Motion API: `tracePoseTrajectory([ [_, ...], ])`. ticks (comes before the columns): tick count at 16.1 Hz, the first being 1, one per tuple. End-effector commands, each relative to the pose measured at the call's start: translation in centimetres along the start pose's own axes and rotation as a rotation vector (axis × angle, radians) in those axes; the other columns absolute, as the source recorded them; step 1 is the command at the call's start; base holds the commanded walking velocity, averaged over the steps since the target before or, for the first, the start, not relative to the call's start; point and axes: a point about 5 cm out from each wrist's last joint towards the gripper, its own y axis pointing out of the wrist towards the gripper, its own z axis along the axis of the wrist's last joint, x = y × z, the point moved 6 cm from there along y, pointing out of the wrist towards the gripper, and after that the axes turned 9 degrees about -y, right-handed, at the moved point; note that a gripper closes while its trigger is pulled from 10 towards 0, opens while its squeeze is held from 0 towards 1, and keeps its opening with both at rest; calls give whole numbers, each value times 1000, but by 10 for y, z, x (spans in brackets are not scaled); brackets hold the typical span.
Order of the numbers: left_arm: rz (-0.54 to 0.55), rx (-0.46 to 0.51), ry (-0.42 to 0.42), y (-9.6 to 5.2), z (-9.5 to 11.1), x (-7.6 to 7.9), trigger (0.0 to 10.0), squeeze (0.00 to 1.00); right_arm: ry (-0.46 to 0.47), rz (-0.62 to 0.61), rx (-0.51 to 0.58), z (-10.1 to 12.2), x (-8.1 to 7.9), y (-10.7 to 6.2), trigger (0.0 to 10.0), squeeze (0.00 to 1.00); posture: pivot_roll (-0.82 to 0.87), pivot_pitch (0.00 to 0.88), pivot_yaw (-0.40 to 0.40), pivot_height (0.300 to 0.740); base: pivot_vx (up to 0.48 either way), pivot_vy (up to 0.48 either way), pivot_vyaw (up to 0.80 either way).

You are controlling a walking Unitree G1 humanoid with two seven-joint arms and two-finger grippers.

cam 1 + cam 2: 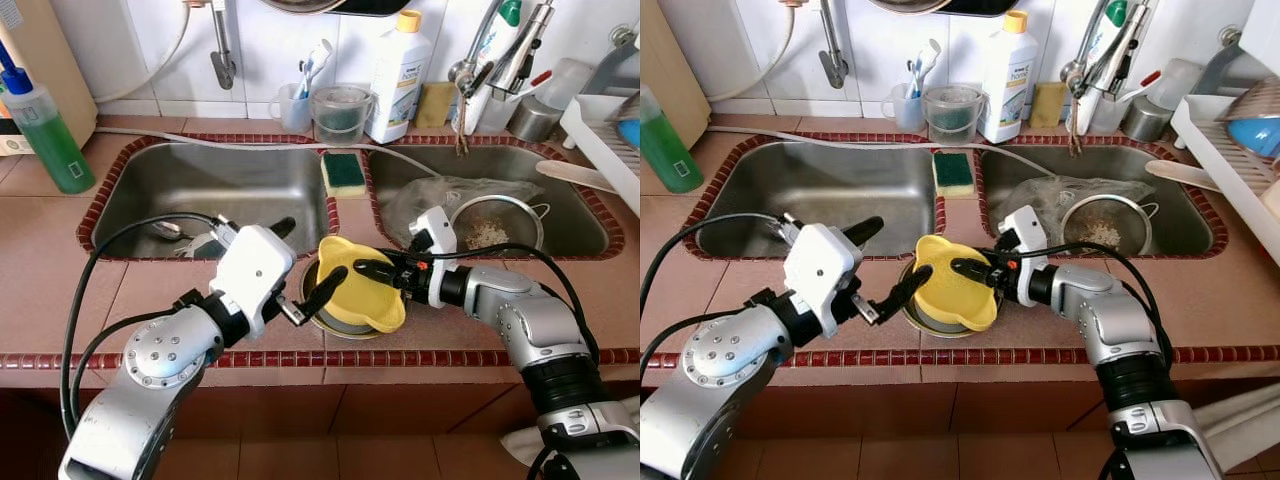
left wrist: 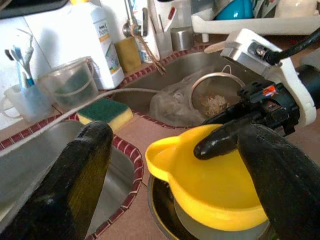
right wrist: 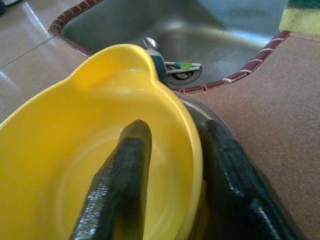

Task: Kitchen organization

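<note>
We see the yellow plastic bowl [image 1: 355, 285] sitting tilted in a round steel bowl [image 1: 335, 322] on the terracotta tiled counter [image 1: 50, 280], in front of the divider between the two steel sink basins [image 1: 210, 180]. A green-topped sponge [image 1: 343, 173] lies on that divider. A metal mesh strainer [image 1: 495, 225] rests in the right basin. Behind the sinks stand a clear plastic measuring jug [image 1: 340, 113] and a white detergent bottle [image 1: 398, 78]. A green soap bottle [image 1: 42, 128] stands at far left.

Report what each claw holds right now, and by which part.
Right claw: pinches the yellow bowl by its rim, one finger inside, one outside. Left claw: open beside the bowl, holding nothing.
</note>
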Motion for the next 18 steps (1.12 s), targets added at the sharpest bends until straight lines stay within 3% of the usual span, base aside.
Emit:
tracePoseTrajectory([
  [1,-30,6,9,-1,3,7,10000,0,-5,-9,4,3,5,-3,0,0,-36,109,-37,740,0,0,0],
  [12,-13,12,6,0,5,5,10000,0,-20,-15,15,7,8,0,0,0,-30,110,-39,740,0,0,0],
  [13,-14,12,8,0,6,5,10000,0,-18,-19,10,7,8,0,2510,0,-31,110,-39,740,0,0,0],
  [15,-14,13,9,0,6,5,10000,0,-25,-14,-5,5,7,0,10000,0,-31,111,-38,740,0,0,0],
  [18,-12,12,10,1,6,5,10000,0,-11,-17,-15,2,8,1,10000,0,-32,110,-38,740,0,0,0],
])
